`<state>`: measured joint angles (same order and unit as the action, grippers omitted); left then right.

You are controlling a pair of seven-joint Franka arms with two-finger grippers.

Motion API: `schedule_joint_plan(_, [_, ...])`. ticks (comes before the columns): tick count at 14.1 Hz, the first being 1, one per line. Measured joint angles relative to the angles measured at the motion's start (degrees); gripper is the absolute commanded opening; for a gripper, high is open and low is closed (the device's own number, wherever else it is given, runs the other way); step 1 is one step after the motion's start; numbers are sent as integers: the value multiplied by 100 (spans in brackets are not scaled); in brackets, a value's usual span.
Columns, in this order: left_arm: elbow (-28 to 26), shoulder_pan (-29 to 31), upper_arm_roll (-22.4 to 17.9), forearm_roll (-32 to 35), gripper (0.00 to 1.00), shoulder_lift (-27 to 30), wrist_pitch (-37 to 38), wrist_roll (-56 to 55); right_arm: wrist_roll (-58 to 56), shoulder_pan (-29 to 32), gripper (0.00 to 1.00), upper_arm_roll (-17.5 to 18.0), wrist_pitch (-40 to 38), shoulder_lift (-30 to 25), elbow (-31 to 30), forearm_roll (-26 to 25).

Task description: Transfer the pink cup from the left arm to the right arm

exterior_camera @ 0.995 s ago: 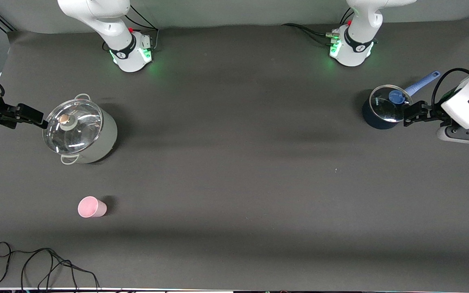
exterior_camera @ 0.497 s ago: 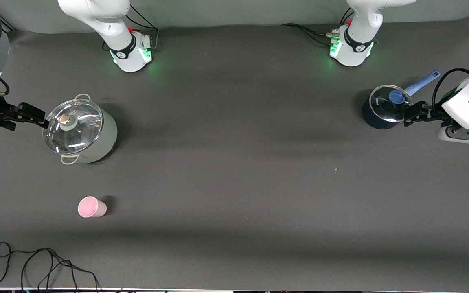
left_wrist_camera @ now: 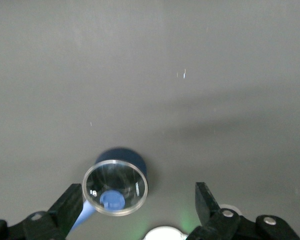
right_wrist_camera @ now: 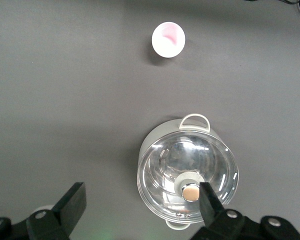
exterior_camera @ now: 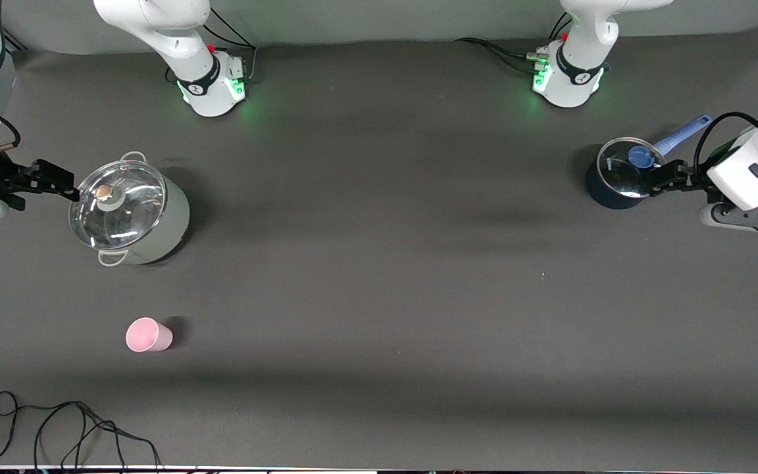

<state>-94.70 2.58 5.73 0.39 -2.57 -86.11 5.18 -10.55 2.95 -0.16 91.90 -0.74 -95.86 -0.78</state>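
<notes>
The right gripper (exterior_camera: pixel 66 186) hangs at the right arm's end of the table, beside the lidded grey pot (exterior_camera: pixel 130 212), with its 2 fingers (right_wrist_camera: pixel 72 201) spread wide and nothing between them. Over the last second it has turned slightly in place, without moving toward the cup or away from it.

The pink cup (exterior_camera: pixel 148 335) stands upright on the dark table (exterior_camera: pixel 379 296), nearer to the front camera than the grey pot and well apart from both grippers; it has not shifted in that time. A loose black cable (exterior_camera: pixel 56 428) lies near the table's front edge.

At the left arm's end, the left gripper (exterior_camera: pixel 660 180) hangs over the edge of the small blue lidded saucepan (exterior_camera: pixel 619 173), fingers (left_wrist_camera: pixel 70 204) also wide and bare. It has crept a little toward the robots' side.

Neither arm holds the cup, and it sits at the right arm's end, which would fit a cup set down after a handover as well as one awaiting pickup.
</notes>
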Motion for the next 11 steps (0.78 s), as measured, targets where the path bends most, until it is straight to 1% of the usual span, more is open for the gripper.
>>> schedule_joint_plan(2, [69, 0, -6, 4, 100, 3, 301, -1, -1, 0, 100, 0, -3, 0, 0, 0])
schedule_joint_plan(6, [274, -6, 19, 4, 100, 27, 652, -3, 208, 1, 100, -8, -3, 0, 0, 0])
schedule_joint_plan(11, [383, -28, 79, -9, 100, 27, 877, -5, 258, 2, 100, -12, -3, 0, 0, 0])
